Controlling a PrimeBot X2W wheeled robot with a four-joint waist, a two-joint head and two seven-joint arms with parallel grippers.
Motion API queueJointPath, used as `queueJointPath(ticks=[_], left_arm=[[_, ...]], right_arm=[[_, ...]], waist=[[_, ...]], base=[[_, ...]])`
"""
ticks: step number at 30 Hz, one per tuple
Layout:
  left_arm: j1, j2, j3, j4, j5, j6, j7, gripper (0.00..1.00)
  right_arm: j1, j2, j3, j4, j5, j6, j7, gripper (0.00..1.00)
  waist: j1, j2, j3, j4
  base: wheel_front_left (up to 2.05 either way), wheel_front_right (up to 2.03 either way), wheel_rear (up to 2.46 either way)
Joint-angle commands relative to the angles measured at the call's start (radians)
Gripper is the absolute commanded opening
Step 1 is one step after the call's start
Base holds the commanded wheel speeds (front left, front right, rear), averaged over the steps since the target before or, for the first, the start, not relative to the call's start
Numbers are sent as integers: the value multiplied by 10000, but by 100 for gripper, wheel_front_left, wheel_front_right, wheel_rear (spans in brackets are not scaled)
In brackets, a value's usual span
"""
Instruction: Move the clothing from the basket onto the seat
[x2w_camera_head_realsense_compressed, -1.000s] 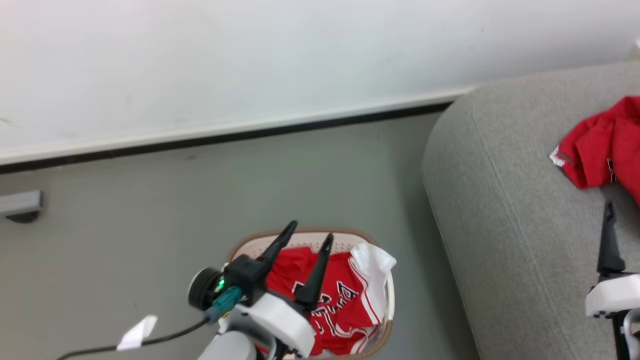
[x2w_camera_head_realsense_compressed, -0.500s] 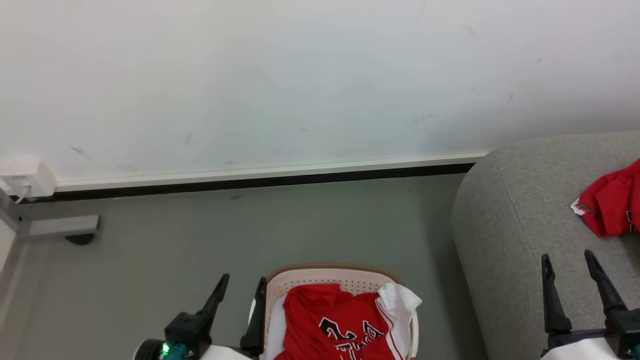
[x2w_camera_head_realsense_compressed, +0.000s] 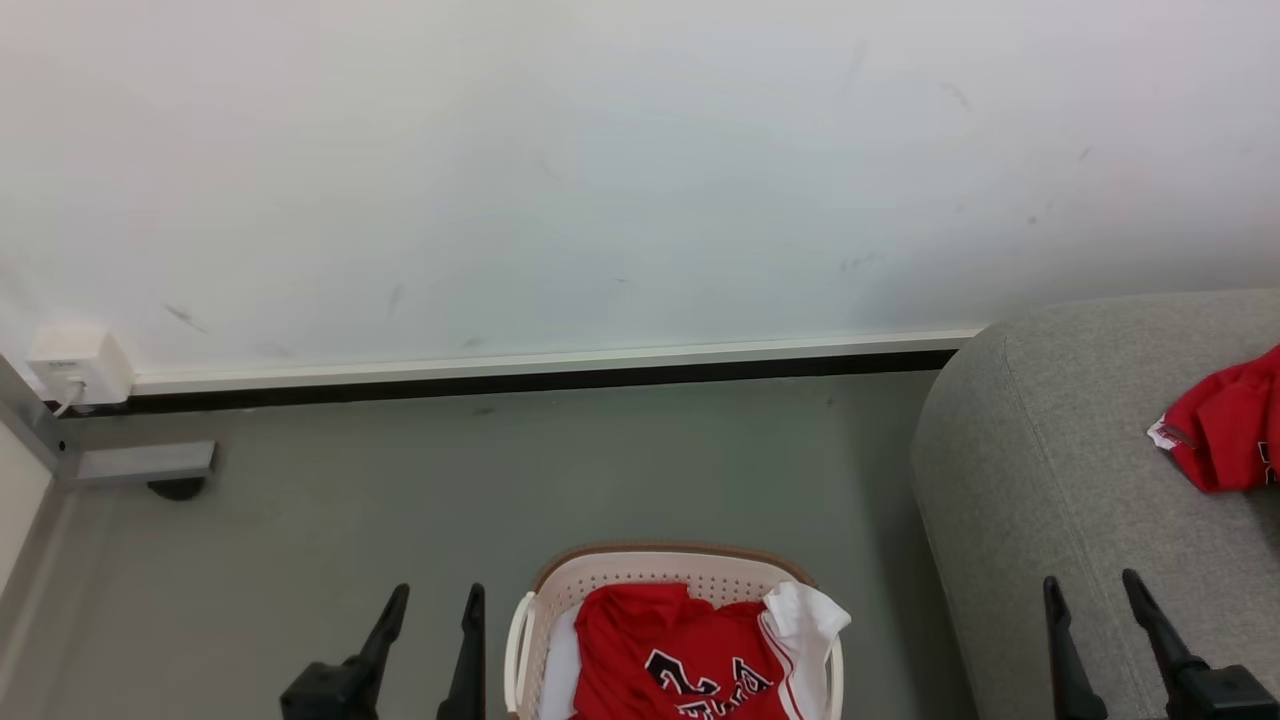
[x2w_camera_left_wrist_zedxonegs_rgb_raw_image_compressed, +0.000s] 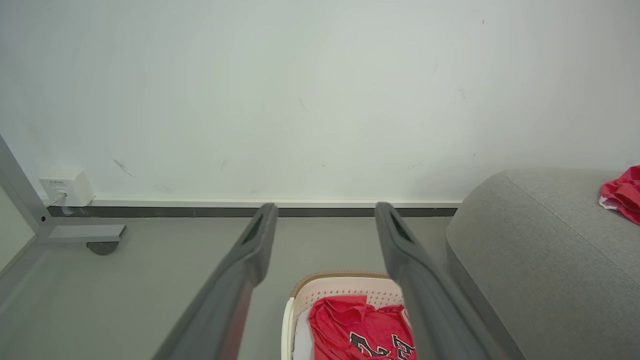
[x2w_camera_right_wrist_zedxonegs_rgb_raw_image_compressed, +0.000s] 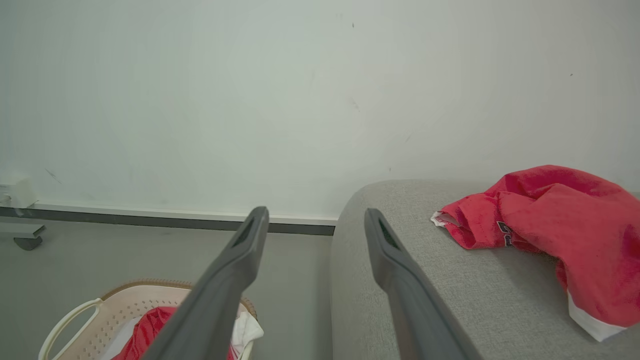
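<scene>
A red garment (x2w_camera_head_realsense_compressed: 680, 665) with black-and-white lettering and white trim lies in the white basket (x2w_camera_head_realsense_compressed: 640, 572) on the floor, bottom centre; both also show in the left wrist view, garment (x2w_camera_left_wrist_zedxonegs_rgb_raw_image_compressed: 357, 330) in basket (x2w_camera_left_wrist_zedxonegs_rgb_raw_image_compressed: 345, 286). A second red garment (x2w_camera_head_realsense_compressed: 1225, 425) lies on the grey seat (x2w_camera_head_realsense_compressed: 1030, 480) at right, crumpled (x2w_camera_right_wrist_zedxonegs_rgb_raw_image_compressed: 545, 215) on the seat (x2w_camera_right_wrist_zedxonegs_rgb_raw_image_compressed: 400, 210) in the right wrist view. My left gripper (x2w_camera_head_realsense_compressed: 432, 600) is open, empty, left of the basket. My right gripper (x2w_camera_head_realsense_compressed: 1092, 588) is open, empty, over the seat's front.
A white wall with a dark skirting strip (x2w_camera_head_realsense_compressed: 540, 375) runs behind. A grey metal frame foot with a caster (x2w_camera_head_realsense_compressed: 140, 468) and a white wall socket box (x2w_camera_head_realsense_compressed: 78, 362) sit at the far left. Grey floor (x2w_camera_head_realsense_compressed: 500, 500) lies between basket and wall.
The head camera has tilted up, showing more wall. My left gripper has drawn back from over the basket to its left, empty. My right gripper now shows both fingers spread.
</scene>
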Motion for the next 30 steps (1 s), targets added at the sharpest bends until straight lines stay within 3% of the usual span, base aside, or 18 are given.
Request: queueJointPath(ticks=[1,18,25,30], left_arm=[[146,-33,161,3,138,-86,-8,100],[112,-307,736,-13,606,-506,-9,100],[-1192,-322,85,360,999,-724,-9,100],[-2776,-322,-766,1656,1430,-803,-7,100]], right_arm=[[143,-12,112,183,137,-22,7,100],[-272,-14,423,249,294,-22,7,100],[-808,-13,333,-205,161,-22,7,100],[-1398,-10,395,-492,246,-22,7,100]], waist=[[1,-1,-33,-23],[1,-1,205,-358],[1,-1,1445,-795],[1,-1,2596,-1165]], base=[[0,0,0],[0,0,0],[0,0,0],[0,0,0]])
